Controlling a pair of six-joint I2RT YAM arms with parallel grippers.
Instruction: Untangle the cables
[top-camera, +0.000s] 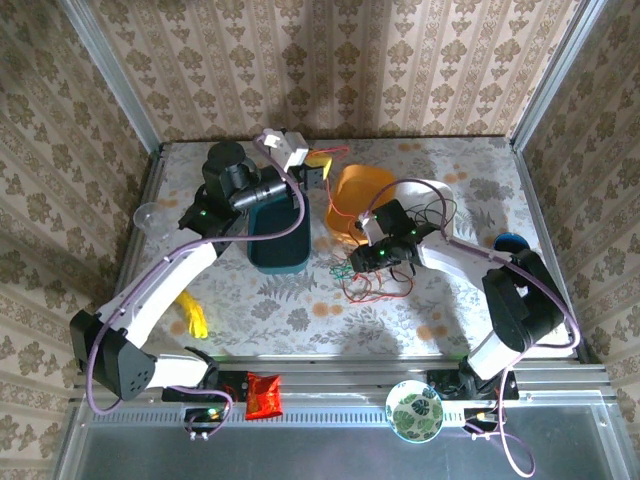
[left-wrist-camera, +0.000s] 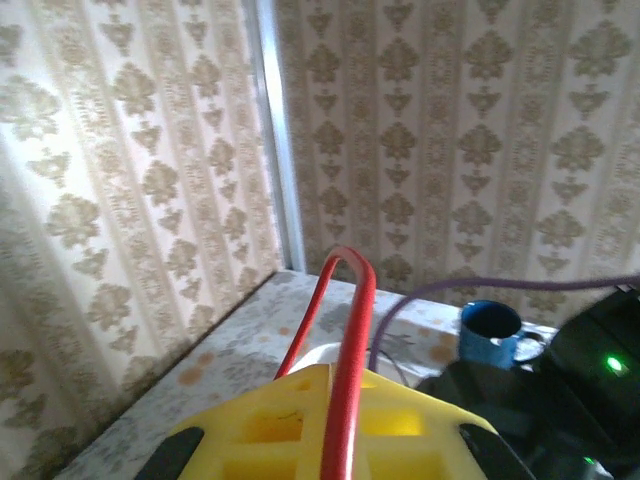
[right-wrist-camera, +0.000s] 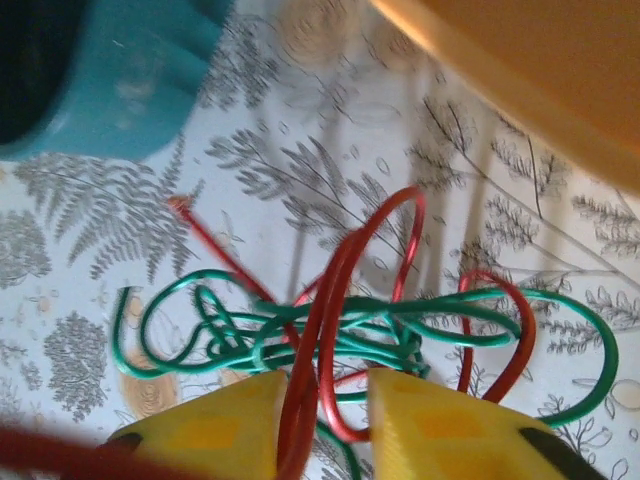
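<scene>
Where the red cable (right-wrist-camera: 318, 330) and the green cable (right-wrist-camera: 250, 345) lie tangled on the tabletop (top-camera: 290, 300), they sit just right of the middle, in front of the orange bowl (top-camera: 362, 190). The green one makes several flat loops pulled into a small knot, with one wide loop running out to the side. The red one stands up through them in tall arcs, and one loose end lies on the leaf pattern. The black cable (top-camera: 437, 212) lies a little further back and to the right, beside the bowl, as thin loose loops.

The right hand (right-wrist-camera: 327, 400) hangs directly over the tangle. Its yellow fingers (right-wrist-camera: 215, 425) are a narrow gap apart, and two red strands run up between them. Whether they pinch those strands cannot be told.

The left hand (left-wrist-camera: 330, 400) is raised at the back of the tabletop, near the wall. Its yellow fingers are closed together on a red strand (left-wrist-camera: 350, 330) that rises from them in a narrow arch. Whether it belongs to the same wire as the tangle cannot be told.

A dark teal container (top-camera: 277, 240) stands left of the tangle, under the left arm. A blue cup (top-camera: 510, 243) sits near the right edge.
</scene>
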